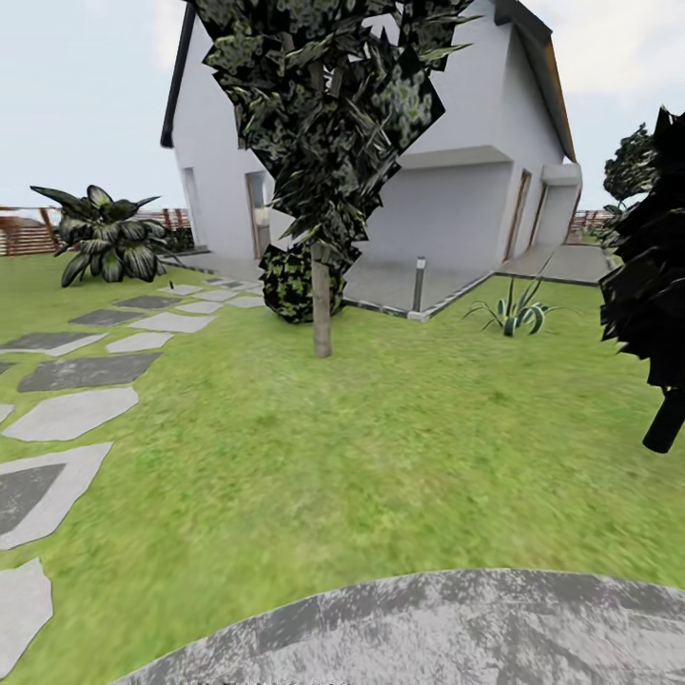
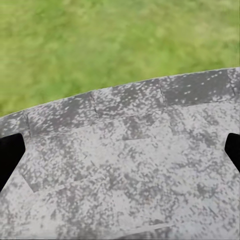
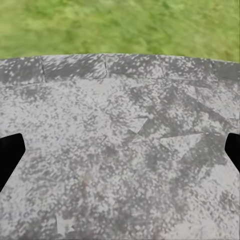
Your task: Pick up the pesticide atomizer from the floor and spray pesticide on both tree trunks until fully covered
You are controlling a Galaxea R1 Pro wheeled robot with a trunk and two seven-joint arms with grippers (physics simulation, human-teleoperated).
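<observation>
We stand on a grey speckled paving (image 1: 447,633) at the lawn's (image 1: 381,457) edge, facing one tree trunk (image 1: 322,309); both pincers, the left pincer (image 2: 120,150) and right pincer (image 3: 120,150), hang spread wide and empty, since we judge the atomizer not yet found.

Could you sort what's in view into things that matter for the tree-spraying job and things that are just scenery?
Part of the job:
- tree with a pale trunk
- grass it stands in

Just scenery:
- white house
- stepping stones
- black-leaved tree
- round bush
- spiky plant
- broad-leaved plant
- wooden fence
- grey paving beneath both hands
</observation>
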